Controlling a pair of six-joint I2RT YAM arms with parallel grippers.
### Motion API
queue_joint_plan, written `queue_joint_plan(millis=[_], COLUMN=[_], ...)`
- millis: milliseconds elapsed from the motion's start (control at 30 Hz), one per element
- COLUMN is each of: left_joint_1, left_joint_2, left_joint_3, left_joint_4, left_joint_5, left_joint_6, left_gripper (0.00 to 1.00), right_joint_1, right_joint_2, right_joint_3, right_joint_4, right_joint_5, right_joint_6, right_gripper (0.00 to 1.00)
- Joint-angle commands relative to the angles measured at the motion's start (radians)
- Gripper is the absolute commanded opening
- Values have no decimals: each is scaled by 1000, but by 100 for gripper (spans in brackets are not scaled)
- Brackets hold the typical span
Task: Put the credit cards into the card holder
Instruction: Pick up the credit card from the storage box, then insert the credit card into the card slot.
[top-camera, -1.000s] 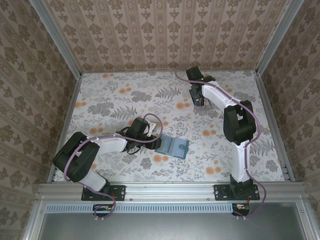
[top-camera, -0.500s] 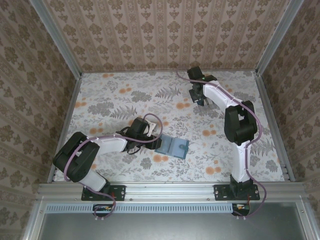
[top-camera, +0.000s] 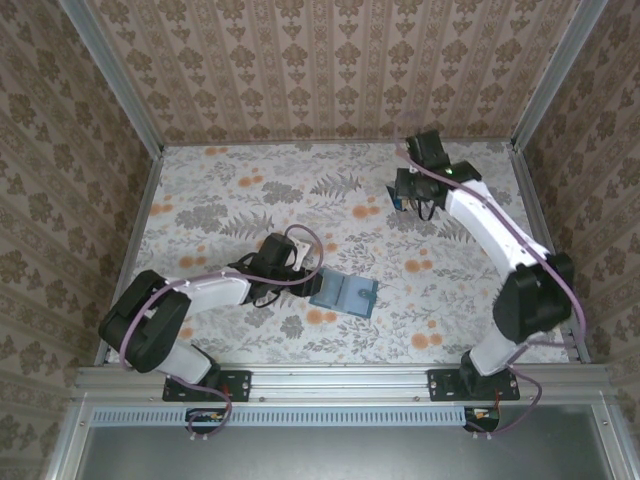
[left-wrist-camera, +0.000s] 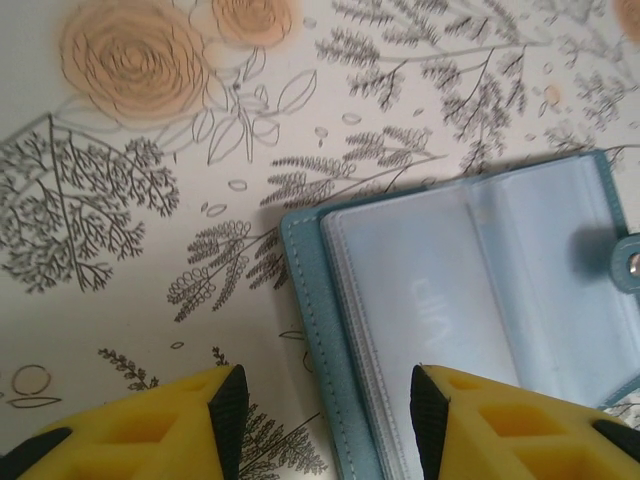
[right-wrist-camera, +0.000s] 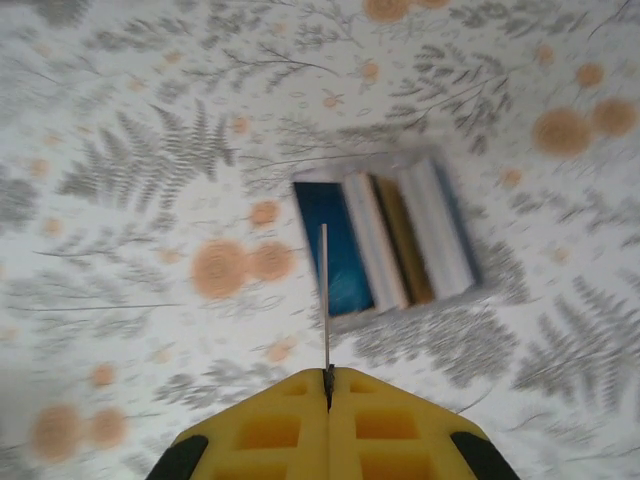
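Lying open and flat on the floral bench, the teal card holder sits near the front, about midway across. From above, its long axis runs left to right, with the right end dipping slightly toward the arms' bases. Its inner face is turned up, showing clear pockets. The snap tab sticks out from the edge farthest from the left arm.

The left tool hangs low over the holder's near-left end with its fingers well apart and clamped on nothing. The stitched teal border runs up through the gap between them. One fingertip is over bare bench and the other over the clear pocket. I cannot tell whether either fingertip actually touches.

Far back on the right, the right tool has its fingers pressed together on a single card. That card stands edge-on to the wrist camera, so it looks like a thin line rising straight out of the fingertips. Beneath it, and blurred, a pale stand rests on the bench. It holds the remaining credit cards side by side, showing as blue, white, tan and white strips. Their long edges run roughly parallel to the pinched card, well apart from the holder.
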Motion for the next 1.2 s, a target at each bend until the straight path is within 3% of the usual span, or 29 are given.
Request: queue_joint_plan(millis=[0, 67, 233, 600, 800, 933, 1033, 1167], left_joint_1=[3, 2, 5, 4, 4, 3, 3, 2], left_joint_2=[-32, -31, -41, -52, -56, -49, -43, -32], left_joint_3=[-11, -13, -16, -24, -24, -22, -26, -25], left_joint_4=[-22, -20, -18, -28, -36, -29, -23, -16], left_joint_5=[-17, -18, -11, -34, -51, -33, -32, -8], left_joint_6=[16, 17, 15, 29, 43, 43, 43, 41], left_gripper=[51, 50, 51, 51, 51, 51, 51, 51], right_joint_1=[0, 38, 174, 293, 312, 312, 312, 315], right_joint_2=[-128, -240, -440, -499, -489, -470, -442, -435], right_joint_3=[-189, -340, -600, -800, -836, -844, -884, -911], right_joint_4=[91, 188, 263, 374, 386, 429, 604, 651], right_joint_5=[-200, -246, -172, -238, -273, -324, -412, -453], right_joint_6=[345, 540, 911, 1241, 1287, 1226, 1067, 838], right_gripper=[0, 0, 0, 0, 0, 0, 0, 0])
